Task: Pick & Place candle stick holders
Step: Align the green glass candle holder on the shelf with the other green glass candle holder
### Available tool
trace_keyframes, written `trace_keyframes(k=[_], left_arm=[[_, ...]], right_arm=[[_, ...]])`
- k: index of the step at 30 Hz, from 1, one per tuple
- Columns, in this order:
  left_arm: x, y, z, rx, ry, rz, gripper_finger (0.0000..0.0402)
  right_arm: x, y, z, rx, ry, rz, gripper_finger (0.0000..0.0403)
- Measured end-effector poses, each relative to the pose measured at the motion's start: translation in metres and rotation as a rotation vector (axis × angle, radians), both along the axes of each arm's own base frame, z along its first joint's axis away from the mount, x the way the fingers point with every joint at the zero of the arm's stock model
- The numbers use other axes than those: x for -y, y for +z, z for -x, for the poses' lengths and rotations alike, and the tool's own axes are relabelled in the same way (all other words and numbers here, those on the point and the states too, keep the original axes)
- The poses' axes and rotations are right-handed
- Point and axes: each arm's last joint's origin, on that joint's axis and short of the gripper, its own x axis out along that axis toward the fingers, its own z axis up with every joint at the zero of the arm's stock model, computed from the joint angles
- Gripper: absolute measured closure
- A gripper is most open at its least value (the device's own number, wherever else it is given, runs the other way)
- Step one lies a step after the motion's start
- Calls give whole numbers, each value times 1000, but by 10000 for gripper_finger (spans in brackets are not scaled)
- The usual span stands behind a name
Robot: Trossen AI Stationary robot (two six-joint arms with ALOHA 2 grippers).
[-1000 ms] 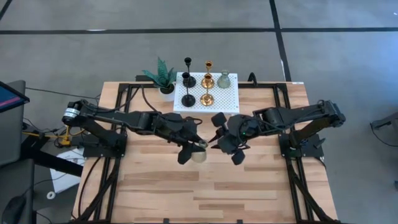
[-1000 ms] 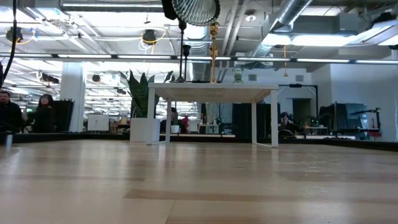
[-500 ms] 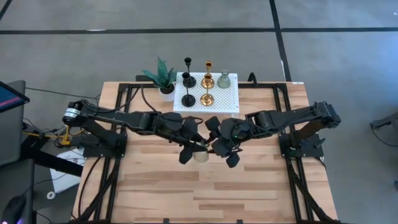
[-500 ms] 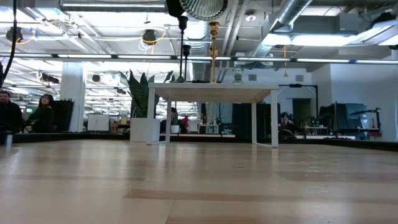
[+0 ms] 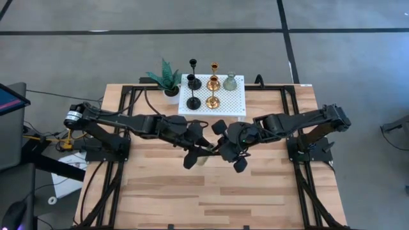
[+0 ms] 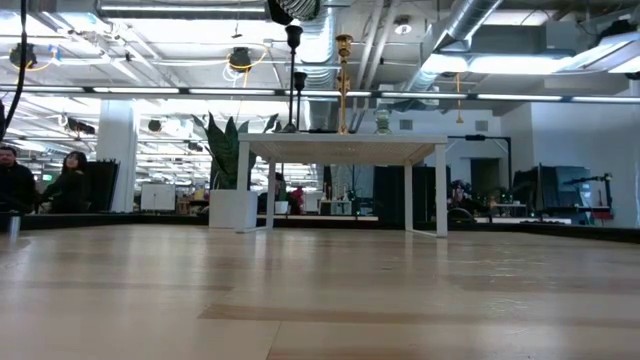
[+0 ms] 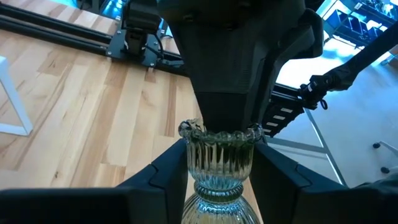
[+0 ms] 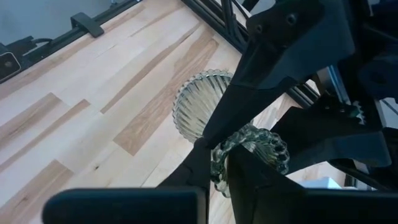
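Over the table's middle my left gripper [image 5: 200,152] is shut on a grey-green ribbed glass holder [image 7: 217,163], held above the table with its bell toward the left wrist and its scalloped rim toward my right gripper [image 5: 217,151]. My right gripper meets it head-on and is closed on that rim. On the white perforated platform [image 5: 238,105] at the far edge stand two black stemmed holders [image 5: 193,102], two gold ones [image 5: 213,101] and one grey-green one [image 5: 230,82], each on its base. My left gripper pinches the holder's ribbed neck [image 7: 217,168] between its two fingers [image 7: 166,182], which lie along the holder. It comes level from the table's left. The holder is lifted clear of the table. My right gripper has the scalloped rim [image 8: 219,167] between its two fingertips [image 8: 204,163], coming from the table's right, opposite the left fingers. Whether one finger is inside the opening cannot be told.
A small green potted plant [image 5: 167,79] stands left of the platform. The arms' black frames run along both table sides [image 5: 121,137]. Bare wood [image 5: 211,198] lies in front of the grippers. In the low view people sit far behind the table [image 6: 70,175].
My right gripper has moved toward the table's left, up to the left gripper and the held holder's rim. The holder's ribbed bell, showing at the top of the low view a second ago, has risen partly out of that view.
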Motion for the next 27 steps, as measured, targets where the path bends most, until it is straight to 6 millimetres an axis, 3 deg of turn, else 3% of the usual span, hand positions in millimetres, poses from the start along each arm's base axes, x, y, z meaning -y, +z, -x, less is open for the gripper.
trace_keyframes(k=[15, 27], left_arm=[[0, 0, 0, 2, 8, -9, 225], [-1, 1, 0, 7, 14, -14, 164]], right_arm=[[0, -1, 1, -12, -12, -8, 392], [1, -1, 1, -10, -19, -1, 392]])
